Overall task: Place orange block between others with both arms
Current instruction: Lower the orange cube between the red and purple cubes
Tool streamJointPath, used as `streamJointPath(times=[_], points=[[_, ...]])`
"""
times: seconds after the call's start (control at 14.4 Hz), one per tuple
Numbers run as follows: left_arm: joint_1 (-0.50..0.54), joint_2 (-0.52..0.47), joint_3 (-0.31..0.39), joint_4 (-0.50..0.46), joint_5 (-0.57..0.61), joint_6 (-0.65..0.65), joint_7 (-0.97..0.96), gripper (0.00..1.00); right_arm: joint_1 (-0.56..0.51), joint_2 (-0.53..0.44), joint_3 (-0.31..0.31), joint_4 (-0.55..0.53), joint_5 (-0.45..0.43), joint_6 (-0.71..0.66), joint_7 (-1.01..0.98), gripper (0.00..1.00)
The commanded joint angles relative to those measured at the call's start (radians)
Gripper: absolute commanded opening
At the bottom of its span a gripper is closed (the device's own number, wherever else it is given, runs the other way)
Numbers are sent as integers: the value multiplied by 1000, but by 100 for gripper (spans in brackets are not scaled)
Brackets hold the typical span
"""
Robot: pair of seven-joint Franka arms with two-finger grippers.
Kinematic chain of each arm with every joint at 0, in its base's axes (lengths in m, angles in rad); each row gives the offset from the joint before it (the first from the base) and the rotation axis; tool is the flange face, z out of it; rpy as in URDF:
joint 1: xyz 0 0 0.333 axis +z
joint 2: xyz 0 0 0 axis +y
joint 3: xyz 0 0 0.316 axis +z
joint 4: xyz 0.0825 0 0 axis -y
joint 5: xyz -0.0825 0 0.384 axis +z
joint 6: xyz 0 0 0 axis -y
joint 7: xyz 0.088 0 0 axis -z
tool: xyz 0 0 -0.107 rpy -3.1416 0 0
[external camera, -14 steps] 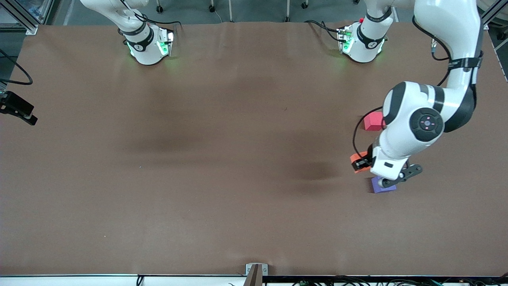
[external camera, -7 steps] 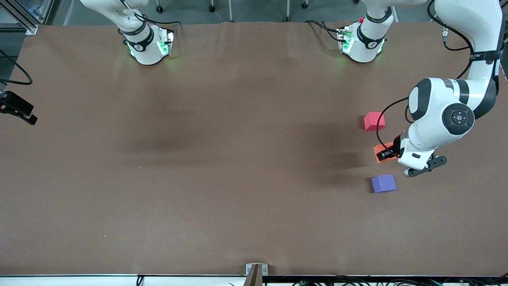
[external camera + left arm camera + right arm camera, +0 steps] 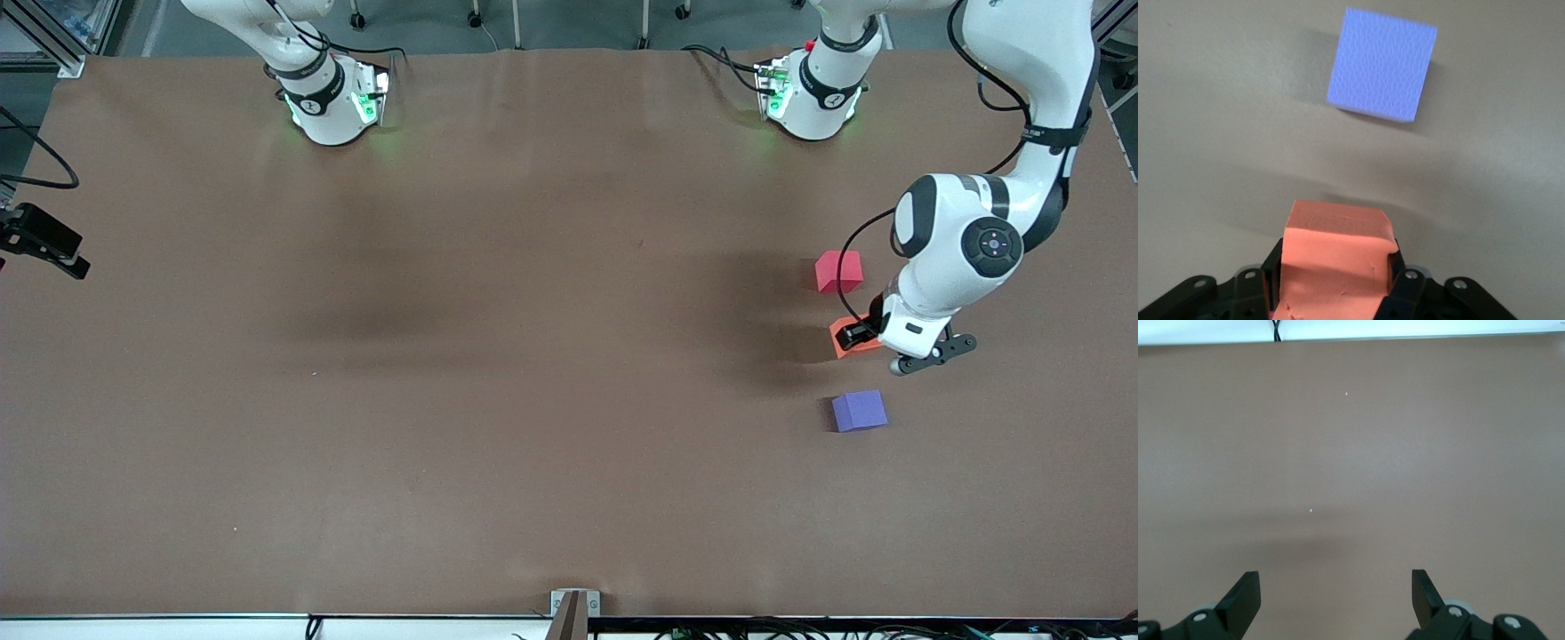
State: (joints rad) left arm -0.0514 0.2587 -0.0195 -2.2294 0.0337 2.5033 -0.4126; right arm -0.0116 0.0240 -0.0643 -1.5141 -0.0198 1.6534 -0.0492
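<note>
Orange block (image 3: 843, 334) in left end effector (image 3: 855, 337) — now between the cubes, no longer overlapping purple cube (image 3: 859, 411).

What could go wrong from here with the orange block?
1. The left hand is shut on the orange block, whose top looks squashed and torn in the left wrist view, so it may stick or drop crooked on release.
2. The gap between the red block and the purple block is modest; a drift could nudge either one.
3. The right hand is open over bare table, so it cannot steady anything.
</note>
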Motion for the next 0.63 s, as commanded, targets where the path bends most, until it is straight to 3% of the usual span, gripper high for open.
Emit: streamJointPath(times=[0.0, 0.56], points=[[27, 5, -8, -36, 17, 63, 46, 29, -25, -10, 12, -1, 12, -44, -32, 100], [56, 79, -20, -26, -11, 130, 113, 29, -16, -13, 17, -21, 4, -32, 17, 100]])
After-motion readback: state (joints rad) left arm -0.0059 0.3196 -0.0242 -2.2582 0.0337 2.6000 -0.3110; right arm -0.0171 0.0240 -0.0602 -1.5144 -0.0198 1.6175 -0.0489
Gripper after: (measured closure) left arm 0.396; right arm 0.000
